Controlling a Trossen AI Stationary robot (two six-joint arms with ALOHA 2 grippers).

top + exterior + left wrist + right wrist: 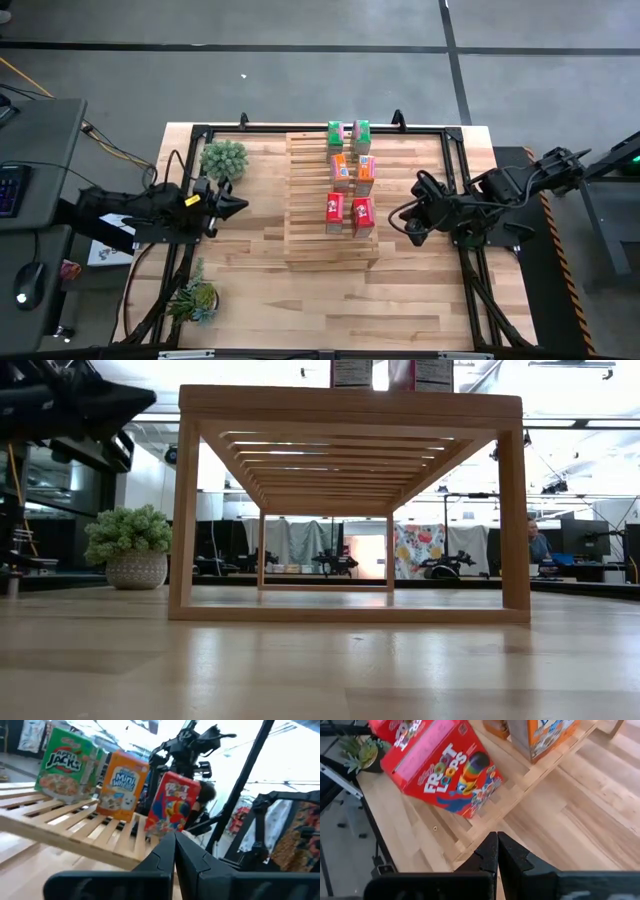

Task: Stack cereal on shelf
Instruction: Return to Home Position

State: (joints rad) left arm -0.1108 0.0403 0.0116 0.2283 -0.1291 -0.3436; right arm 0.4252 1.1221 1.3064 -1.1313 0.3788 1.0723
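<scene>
L tool [238, 205] and R tool [403, 215] both pressed together, empty. R sits near red box [363, 216]; careless swing cld knock it off shelf [305, 215].

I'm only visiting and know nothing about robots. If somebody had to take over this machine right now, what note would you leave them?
The left end effector is shut and empty, over the table left of the shelf, near a potted plant.
The right end effector is shut and empty, just right of the shelf.
Cereal: all six stand in pairs on top of the shelf: green boxes, orange boxes, red boxes.
Done: stacking looks complete.
Left: probably only parking both arms at home.
</scene>
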